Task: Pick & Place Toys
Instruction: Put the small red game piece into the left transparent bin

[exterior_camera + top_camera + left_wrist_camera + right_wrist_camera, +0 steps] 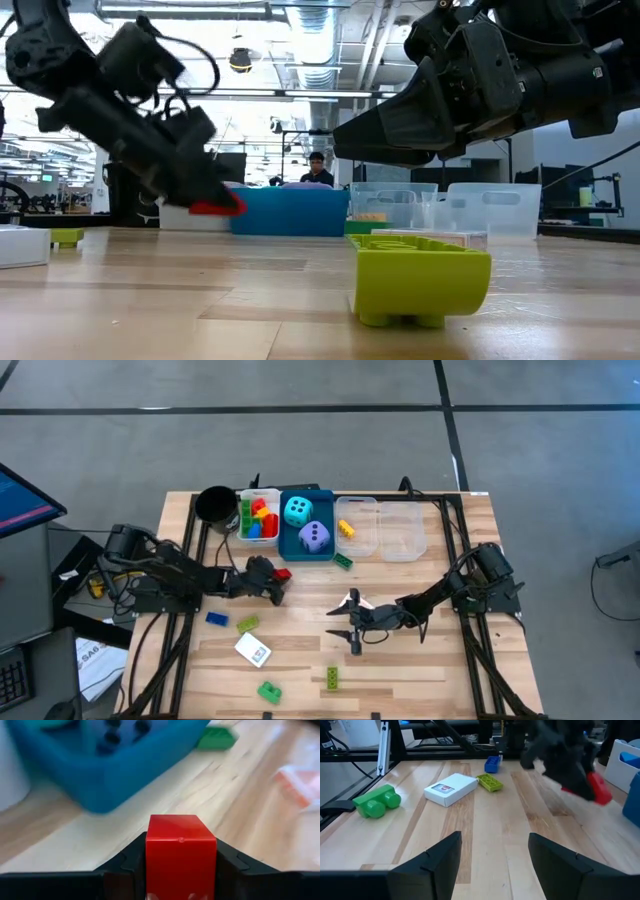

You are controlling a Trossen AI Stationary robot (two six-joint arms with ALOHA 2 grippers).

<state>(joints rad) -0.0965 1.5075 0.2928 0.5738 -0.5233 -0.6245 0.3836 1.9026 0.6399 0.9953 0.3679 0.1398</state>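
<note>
My left gripper [278, 580] is shut on a red brick [283, 573], just on the near side of the blue tray [290, 545]. That tray holds a cyan die [297, 511] and a purple die [314, 537]. My right gripper [495, 855] stands open with nothing between its fingers, near the table's middle [347, 625]. Loose toys lie flat on the table: a blue brick [216, 619], a yellow-green brick [247, 624], a white box [253, 650], a green brick [269, 690] and another yellow-green brick [332, 678]. My left gripper pinches the red brick by two opposite sides [181, 855] between its two fingers. The fingers slant down from the table's left side. The brick sits at their free ends [215, 208] and hangs clear of the table.
At the far edge stand a black cup [214, 505], a white tray [245, 532] with several bricks, and two clear trays [365, 545], [402, 550], one holding a yellow brick [346, 528]. A green brick [343, 561] lies by the blue tray. A white and pink box [352, 600] lies beside my right gripper.
</note>
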